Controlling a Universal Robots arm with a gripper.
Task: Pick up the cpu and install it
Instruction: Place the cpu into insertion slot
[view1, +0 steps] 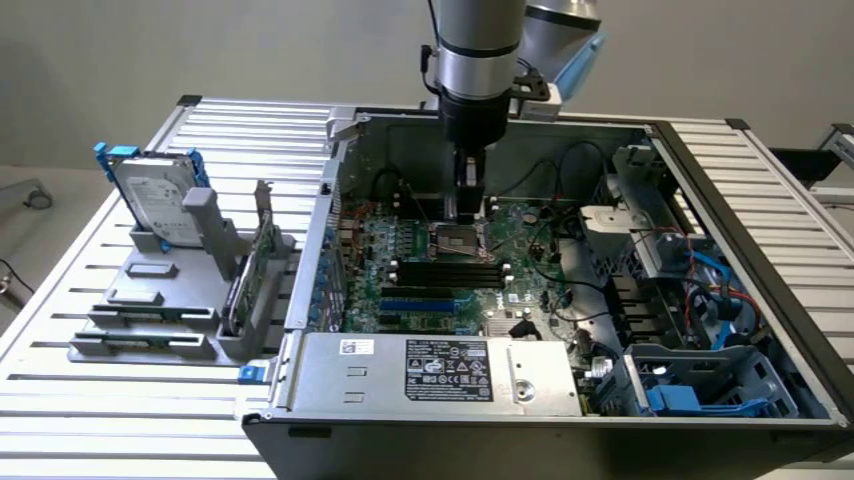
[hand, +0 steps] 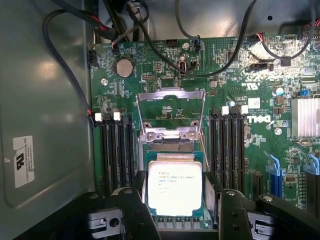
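Note:
The cpu (hand: 175, 187), a thin square chip with a shiny silver top and printed text, sits between my gripper's (hand: 177, 212) two black fingers (hand: 136, 210), right over the motherboard's socket. Both fingers press close against its opposite edges, so the gripper is shut on it. The socket's metal load plate (hand: 172, 112) is flipped up and open just beyond the chip. In the exterior view my gripper (view1: 462, 213) reaches straight down into the open computer case, its tips just above the socket (view1: 454, 240). Whether the chip rests in the socket or hovers just above it is unclear.
Black memory slots (hand: 116, 150) flank the socket on both sides, and loose black cables (hand: 160, 45) run across the board. The case wall (view1: 327, 230) stands at the exterior view's left. Outside it, a silver hard drive with blue rails (view1: 150, 195) stands in a grey rack.

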